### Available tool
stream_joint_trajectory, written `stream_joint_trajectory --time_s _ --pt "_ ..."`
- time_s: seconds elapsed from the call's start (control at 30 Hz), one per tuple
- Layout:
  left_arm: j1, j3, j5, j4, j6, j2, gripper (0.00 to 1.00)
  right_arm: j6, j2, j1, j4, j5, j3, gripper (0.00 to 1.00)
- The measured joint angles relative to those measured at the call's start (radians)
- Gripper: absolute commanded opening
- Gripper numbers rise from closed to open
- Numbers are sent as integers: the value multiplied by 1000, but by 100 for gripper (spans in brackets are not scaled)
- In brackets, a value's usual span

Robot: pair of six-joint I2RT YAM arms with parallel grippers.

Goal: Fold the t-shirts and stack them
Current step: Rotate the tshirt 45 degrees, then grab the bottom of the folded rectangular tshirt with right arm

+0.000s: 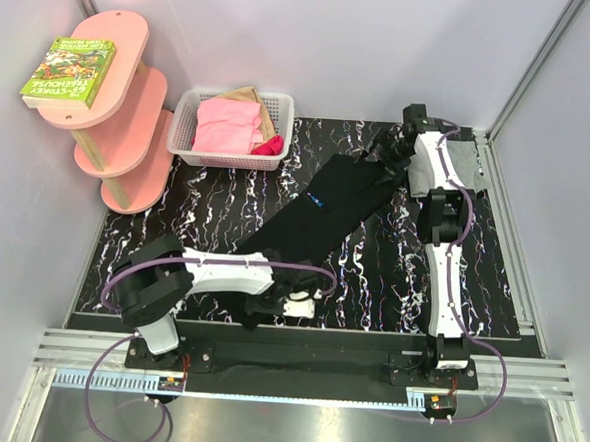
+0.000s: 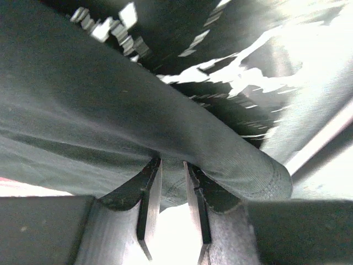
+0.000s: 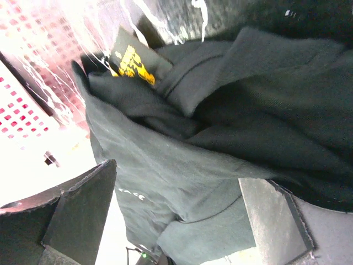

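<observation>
Top: black t-shirt (image 1: 326, 208) stretched diagonally across the bench (image 1: 225, 217), near-left to far-right. Grey t-shirt (image 1: 467, 158) lies far right, under the right arm.
Left wrist: left hand (image 2: 172, 165) pinched nearly together on the black hem.
Right wrist: right hand (image 3: 176, 176) fingers wide apart, bunched black cloth between them.

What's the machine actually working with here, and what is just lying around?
Part of the job:
black t-shirt
left gripper, pinching the black one's near end
right gripper, open at its far end

Just lying about:
grey t-shirt
white basket holding pink clothes
pink shelf
green book on top of it
</observation>
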Motion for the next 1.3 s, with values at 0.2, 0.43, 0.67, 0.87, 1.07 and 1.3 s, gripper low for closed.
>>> stream_joint_trajectory --time_s 0.2,0.43,0.67,0.87,1.07,1.3 --pt "-47 15 29 0 -5 5 27 4 40 -27 12 -55 59 100" --pt "-38 18 82 42 -31 -52 27 -22 50 -42 64 -103 65 100" --pt "284 213 132 30 -39 -362 31 -92 -25 -21 109 12 64 100" --pt "593 346 116 50 -30 -670 32 -137 -260 59 129 76 -31 100" --pt "747 202 88 29 -39 -896 34 -247 -573 404 134 343 -322 100" --pt "896 16 47 37 -85 -903 35 -327 -642 976 112 723 -702 100"
